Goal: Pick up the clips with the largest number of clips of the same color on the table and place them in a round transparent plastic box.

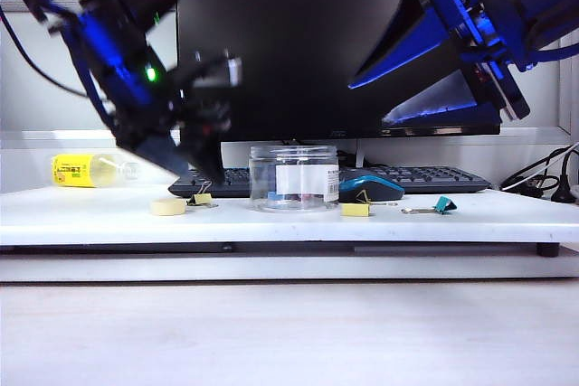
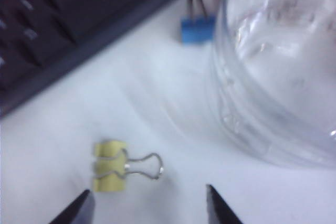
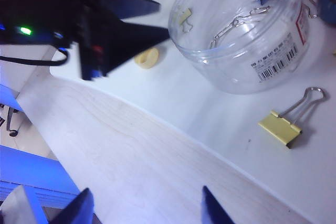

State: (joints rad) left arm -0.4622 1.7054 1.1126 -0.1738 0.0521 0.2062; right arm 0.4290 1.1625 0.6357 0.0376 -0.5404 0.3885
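Observation:
One pale-yellow clip (image 2: 111, 166) lies on the white table just beyond my left gripper (image 2: 148, 195), whose jaws stand open with nothing between them. In the exterior view that clip (image 1: 203, 198) sits left of the round transparent plastic box (image 1: 293, 178), right under the lowered left gripper (image 1: 194, 174). A second yellow clip (image 1: 355, 210) lies to the right of the box and also shows in the right wrist view (image 3: 281, 128). My right gripper (image 1: 369, 103) hangs high at the upper right, open and empty (image 3: 145, 195). The box (image 3: 241, 30) is upright and has no lid.
A teal clip (image 1: 443, 205) lies far right and a flat yellow disc (image 1: 168, 208) far left. A blue clip (image 2: 198, 29) sits behind the box. Behind them are the mouse (image 1: 371, 188), a keyboard (image 1: 425, 176), a monitor (image 1: 335, 42) and a lying yellow-labelled bottle (image 1: 86, 170).

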